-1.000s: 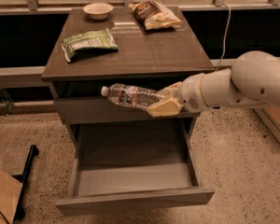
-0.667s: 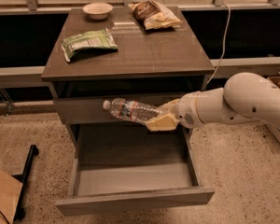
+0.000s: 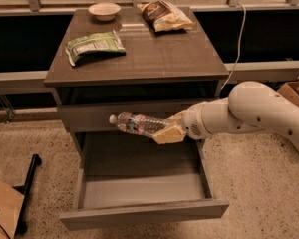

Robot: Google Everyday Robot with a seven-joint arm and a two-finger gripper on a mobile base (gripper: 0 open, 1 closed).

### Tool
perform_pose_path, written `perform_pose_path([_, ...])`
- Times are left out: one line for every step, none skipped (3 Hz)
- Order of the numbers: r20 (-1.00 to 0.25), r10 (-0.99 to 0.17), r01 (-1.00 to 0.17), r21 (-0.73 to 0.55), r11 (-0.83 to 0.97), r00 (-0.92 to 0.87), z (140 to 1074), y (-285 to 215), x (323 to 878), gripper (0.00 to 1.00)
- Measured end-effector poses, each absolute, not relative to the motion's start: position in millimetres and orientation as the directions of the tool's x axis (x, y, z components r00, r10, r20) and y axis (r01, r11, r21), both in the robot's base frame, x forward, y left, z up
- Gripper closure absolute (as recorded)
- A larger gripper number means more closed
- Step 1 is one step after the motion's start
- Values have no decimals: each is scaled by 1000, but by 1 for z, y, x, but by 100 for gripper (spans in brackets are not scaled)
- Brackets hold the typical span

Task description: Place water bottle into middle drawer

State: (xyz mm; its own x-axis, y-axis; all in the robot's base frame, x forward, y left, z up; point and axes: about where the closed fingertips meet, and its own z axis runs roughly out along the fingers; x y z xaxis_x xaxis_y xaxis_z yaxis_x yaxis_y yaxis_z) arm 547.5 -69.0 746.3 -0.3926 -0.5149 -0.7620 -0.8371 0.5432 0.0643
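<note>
Lower than a moment ago: gripper point(image 3: 170, 129) and water bottle point(image 3: 139, 123) have dropped from the level of the top opening to the closed upper drawer front, and the arm has sunk with them.

Item, cabinet point(image 3: 154, 59): dark brown, flat top, standing behind and above the gripper.

Item, floor point(image 3: 259, 183): speckled, pale, spreading below and to both sides of the gripper.

Item, arm point(image 3: 254, 111): white, thick, reaching in from the side opposite the bottle's cap and ending at the gripper.

Item, middle drawer point(image 3: 139, 213): pulled out, directly beneath the gripper, its plain front nearest me; nothing lies on the paler inner floor.

Item, cardboard box point(image 3: 294, 91): behind the arm's far end, well apart from the gripper.

Item, gripper: tan fingers pinching the base end of the water bottle, held above the rear part of the open drawer, in front of the cabinet.

Item, water bottle: clear, crinkled, nearly level, white cap pointing away from the gripper, clear of the drawer floor below it.

Item, green snack bag point(image 3: 94, 45): on the cabinet top, above the gripper, on the cap side.

Item, brown snack bag point(image 3: 165, 16): at the back of the top, straight above the gripper.

Item, bowl point(image 3: 104, 10): small, pale, at the back edge, beside that bag.

Item, cable point(image 3: 239, 44): white, hanging beyond the cabinet, above the arm.
</note>
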Motion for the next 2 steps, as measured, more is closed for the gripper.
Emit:
perform_pose_path([-728, -561, -845, 46, 533, -394, 709, -68, 555, 100])
perform_pose_path([-709, -590, -853, 32, 521, -387, 675, -70, 565, 100])
